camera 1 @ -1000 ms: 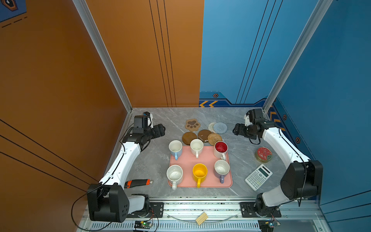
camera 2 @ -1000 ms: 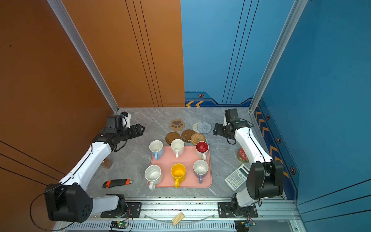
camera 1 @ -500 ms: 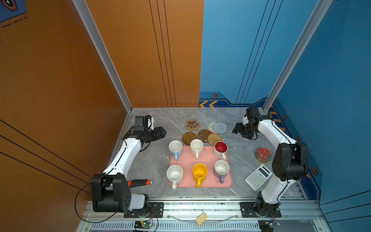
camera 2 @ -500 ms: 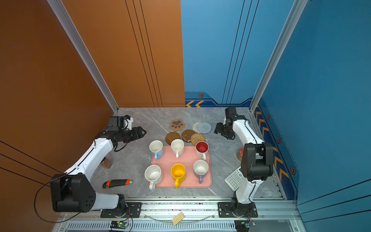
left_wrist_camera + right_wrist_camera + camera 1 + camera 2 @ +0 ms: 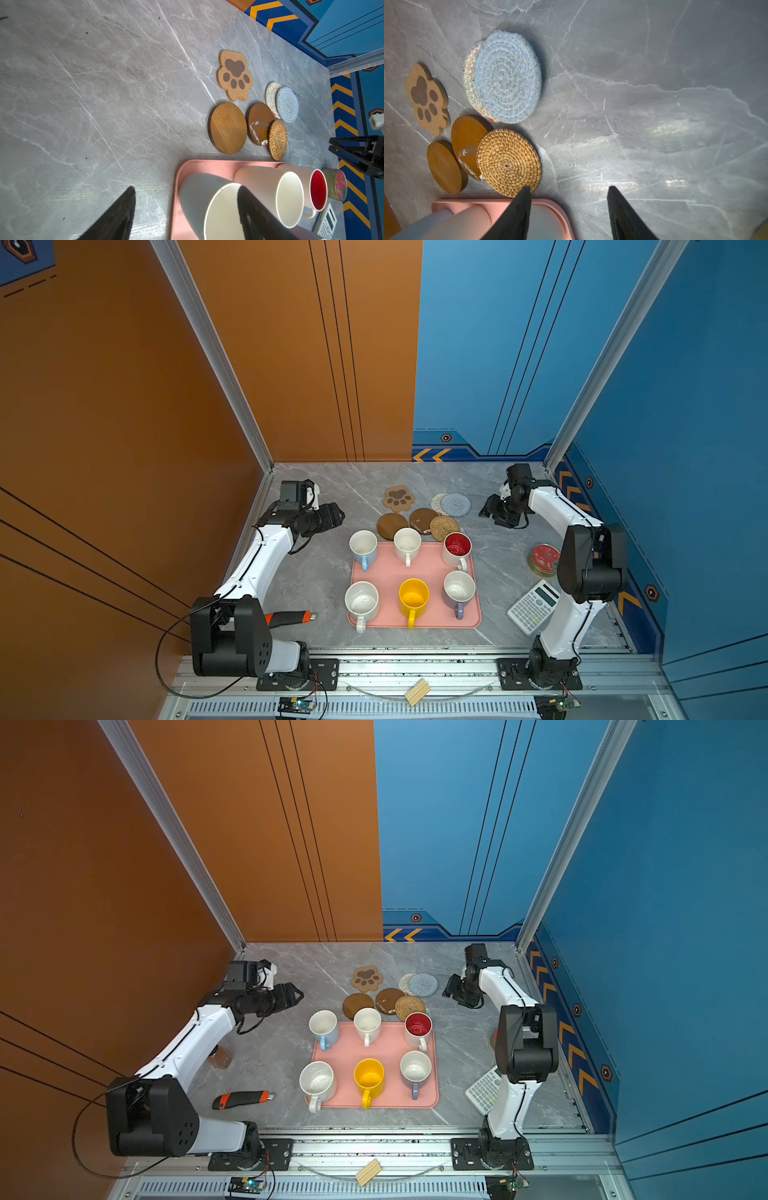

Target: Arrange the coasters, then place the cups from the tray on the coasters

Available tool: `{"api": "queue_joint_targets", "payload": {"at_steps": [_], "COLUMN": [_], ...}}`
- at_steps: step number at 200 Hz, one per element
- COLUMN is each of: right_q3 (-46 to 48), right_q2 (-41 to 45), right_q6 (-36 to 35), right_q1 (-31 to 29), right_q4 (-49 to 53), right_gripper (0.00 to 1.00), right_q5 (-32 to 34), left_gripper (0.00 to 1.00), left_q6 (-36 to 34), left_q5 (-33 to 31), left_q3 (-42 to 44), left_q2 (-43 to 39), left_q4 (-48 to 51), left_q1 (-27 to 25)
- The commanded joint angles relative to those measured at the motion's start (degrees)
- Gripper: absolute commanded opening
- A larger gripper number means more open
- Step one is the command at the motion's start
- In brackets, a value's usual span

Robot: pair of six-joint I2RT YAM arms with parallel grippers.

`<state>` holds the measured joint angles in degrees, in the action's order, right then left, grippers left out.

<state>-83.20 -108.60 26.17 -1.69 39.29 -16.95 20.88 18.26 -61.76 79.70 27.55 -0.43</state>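
Left gripper (image 5: 337,516) apart, empty, above bare worktop (image 5: 316,580) | right gripper (image 5: 487,510) apart, empty too | I see the pink tray (image 5: 388,572) mid-worktop | six cups (image 5: 413,597) upright on it, handles toward the near edge | six coasters (image 5: 399,498) bunched just behind the tray, two pairs overlapping, between both grippers
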Motion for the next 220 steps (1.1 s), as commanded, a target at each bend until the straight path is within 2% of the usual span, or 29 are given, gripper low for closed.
{"api": "queue_joint_targets", "payload": {"at_steps": [1,35,100,143,172,220], "right_q3": [-1.6,-3.1,-4.5,-4.3,-3.6,-3.1], "right_q2": [-1.3,-3.6,-6.0,-7.4,-8.2,-9.7], "right_q6": [2.8,3.8,3.8,5.9,7.5,9.1], "right_q1": [0.3,0.4,1.4,1.9,1.8,1.7], "right_q4": [-4.2,-5.8,-8.1,-12.7,-16.6,-20.7], "right_gripper": [0.58,0.57,0.60,0.60,0.53,0.49], "right_q5": [-2.0,-2.1,-1.7,-3.3,-5.3,-6.6], "left_gripper": [0.78,0.77,0.77,0.77,0.77,0.77], "left_q6": [-0.1,0.1,0.1,0.7,0.7,0.6], "left_q5": [0.8,0.7,-3.2,-5.1,-4.9,-5.2], "left_q3": [-0.2,0.3,4.1,4.5,4.8,5.6], "left_q2": [-0.7,-1.5,-6.1,-6.2,-6.6,-7.5], "left_q4": [1.1,1.1,1.1,0.8,0.8,0.9], "left_q1": [0.1,0.0,-0.2,-0.6,-1.3,-2.1]}}
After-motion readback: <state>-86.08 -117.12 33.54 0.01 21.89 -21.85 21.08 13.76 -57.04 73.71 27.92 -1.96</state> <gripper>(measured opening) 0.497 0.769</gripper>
